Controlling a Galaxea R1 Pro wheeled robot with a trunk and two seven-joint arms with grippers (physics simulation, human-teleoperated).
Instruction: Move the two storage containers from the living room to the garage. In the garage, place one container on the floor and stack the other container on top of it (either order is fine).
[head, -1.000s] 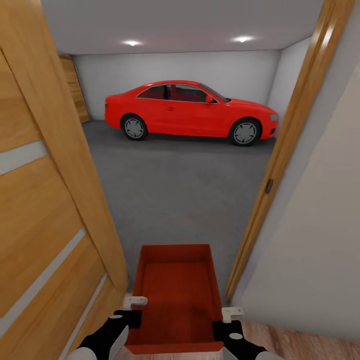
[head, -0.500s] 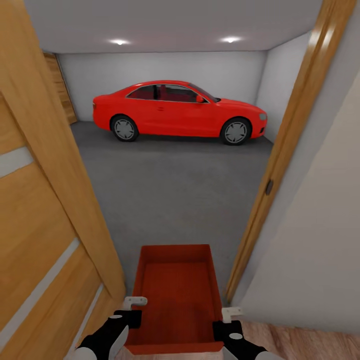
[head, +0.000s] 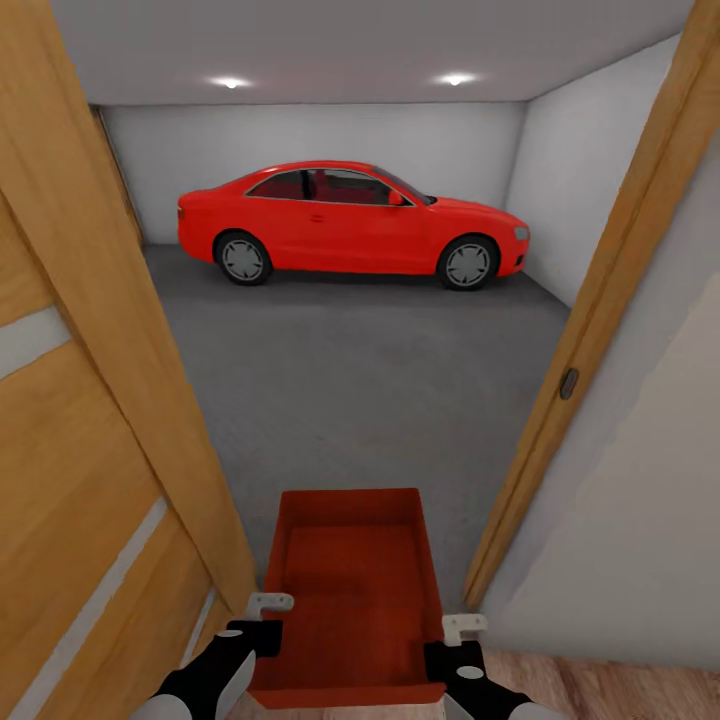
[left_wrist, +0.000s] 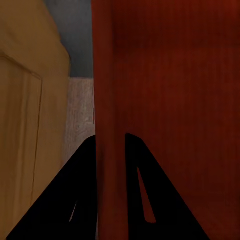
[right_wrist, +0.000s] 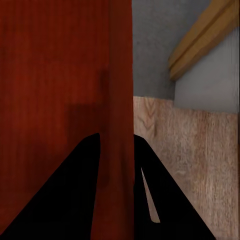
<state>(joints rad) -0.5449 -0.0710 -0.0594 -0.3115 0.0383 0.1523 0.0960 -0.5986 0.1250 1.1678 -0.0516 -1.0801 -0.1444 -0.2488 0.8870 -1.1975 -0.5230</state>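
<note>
Carrying one storage container (head: 350, 600) through the doorway, I have it held low in front of the robot, just short of the garage (head: 330, 140). The left gripper (head: 262, 612) is clamped on the container's left wall; in the left wrist view I see that wall (left_wrist: 111, 125) running straight between the two dark fingers (left_wrist: 82, 200). The right gripper (head: 462, 632) is clamped the same way on the right wall, and the right wrist view shows that wall (right_wrist: 117, 140) pinched between its fingers (right_wrist: 75, 200). I judge the two-sided hold is there to keep the thin-walled bin level and stop it swinging as the base rolls.

The container's open top faces up and I can see its whole bottom: nothing lies in it. It sits centred in the gap between the open wooden door (head: 90, 450) on the left and the door frame (head: 590, 330) on the right, which I think is the reason for holding it narrow-end forward.

Ahead, the dark grey floor (head: 370, 380) stretches to a red car (head: 350, 225) parked along the far wall. Light wood planks (right_wrist: 200, 150) are under the gripper, so I judge the robot is at the threshold. This bin is not yet set down, and I cannot see the second one.
</note>
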